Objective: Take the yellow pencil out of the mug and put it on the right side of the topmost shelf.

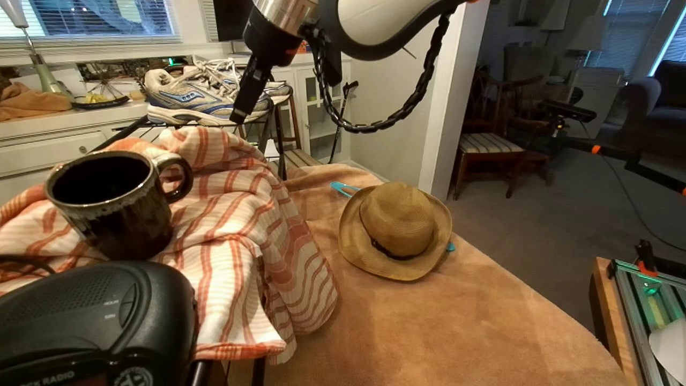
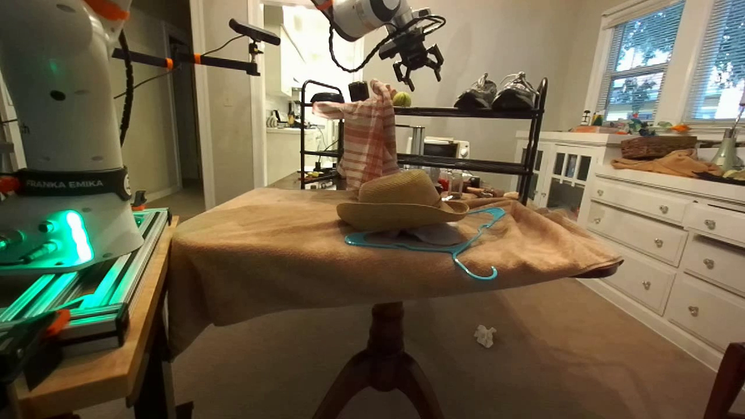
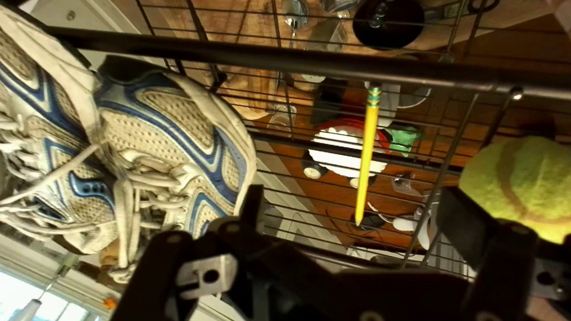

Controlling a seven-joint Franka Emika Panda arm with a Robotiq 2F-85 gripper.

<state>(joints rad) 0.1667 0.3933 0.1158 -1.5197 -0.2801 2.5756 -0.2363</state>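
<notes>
The yellow pencil [image 3: 366,147] lies across the wires of the topmost shelf [image 3: 285,60], between the shoes and a tennis ball, its eraser end by a dark rail. I cannot make it out in either exterior view. The topmost shelf also shows in an exterior view [image 2: 442,112]. The dark brown mug [image 1: 123,225] stands upright on a striped cloth; no pencil sticks out of it. It also shows small in an exterior view [image 2: 359,90]. My gripper [image 3: 352,207] is open and empty, above the shelf, fingers apart on either side of the pencil's tip. It also shows in both exterior views [image 2: 424,81] [image 1: 238,113].
Running shoes [image 3: 169,129] are beside the left finger; a tennis ball [image 3: 517,183] is beside the right finger. A striped cloth [image 1: 230,214] drapes the rack. A clock radio [image 1: 96,321] stands near the mug. A straw hat [image 1: 399,225] and a blue hanger [image 2: 401,241] lie on the covered table.
</notes>
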